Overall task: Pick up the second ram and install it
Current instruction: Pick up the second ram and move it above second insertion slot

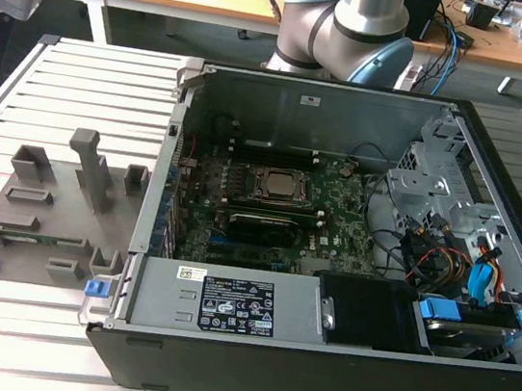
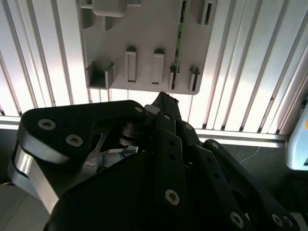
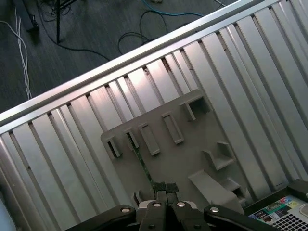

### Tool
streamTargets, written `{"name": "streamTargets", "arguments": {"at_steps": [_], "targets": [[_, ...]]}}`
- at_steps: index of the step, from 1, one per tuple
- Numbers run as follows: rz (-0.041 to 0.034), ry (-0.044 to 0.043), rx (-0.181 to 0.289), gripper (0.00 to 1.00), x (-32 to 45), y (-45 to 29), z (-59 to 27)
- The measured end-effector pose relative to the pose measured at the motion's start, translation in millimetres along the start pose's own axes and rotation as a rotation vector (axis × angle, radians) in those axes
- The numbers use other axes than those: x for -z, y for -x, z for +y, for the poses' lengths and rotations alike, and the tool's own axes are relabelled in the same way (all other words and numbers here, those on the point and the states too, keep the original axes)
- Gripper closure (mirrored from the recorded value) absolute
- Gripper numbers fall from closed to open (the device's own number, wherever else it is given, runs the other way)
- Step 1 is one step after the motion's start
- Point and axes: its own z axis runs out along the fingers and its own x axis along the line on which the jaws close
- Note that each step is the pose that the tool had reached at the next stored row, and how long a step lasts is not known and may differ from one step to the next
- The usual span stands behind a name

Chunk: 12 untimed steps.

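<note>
Beside the open computer case [image 1: 313, 378], the grey holder tray [image 1: 49, 216] is being hovered over by the gripper [image 3: 164, 187], closed on nothing, while the second ram [image 2: 179, 33], being cradled edgewise in its slots, is likely being exposed to a knock from any off-line descent.

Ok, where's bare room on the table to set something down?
Bare slats of the table lie beyond the grey fixture plate in the exterior view, and a strip nearer the camera, beside the computer case. Crowded: the plate's holders, one holding the second ram, and the case's interior.
</note>
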Motion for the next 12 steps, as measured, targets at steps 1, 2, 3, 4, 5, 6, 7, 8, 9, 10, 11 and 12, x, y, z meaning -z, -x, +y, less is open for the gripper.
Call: {"name": "streamTargets", "arguments": {"at_steps": [1, 2, 3, 4, 5, 6, 7, 8, 9, 10, 11, 12], "targets": [[0.0002, 0.0001, 0.006, 0.89, 0.0, 0.0, 0.0], [0.0005, 0.0003, 0.017, 0.89, 0.0, 0.0, 0.0], [0.0009, 0.0005, 0.031, 0.89, 0.0, 0.0, 0.0], [0.0017, 0.0010, 0.055, 0.89, 0.0, 0.0, 0.0], [0.0021, 0.0013, 0.068, 0.89, -0.1, 0.0, 0.0], [0.0024, 0.0016, 0.079, 0.89, -0.1, 0.0, 0.0], [0.0028, 0.0018, 0.091, 0.89, -0.1, 0.0, 0.0], [0.0030, 0.0019, 0.096, 0.89, -0.1, 0.0, 0.0], [0.0032, 0.0020, 0.102, 0.89, -0.1, 0.0, 0.0], [0.0035, 0.0023, 0.114, 0.89, -0.1, 0.0, 0.0], [0.0040, 0.0025, 0.126, 0.89, 0.0, 0.0, 0.0], [0.0043, 0.0028, 0.139, 0.89, -0.1, 0.0, 0.0]]}}
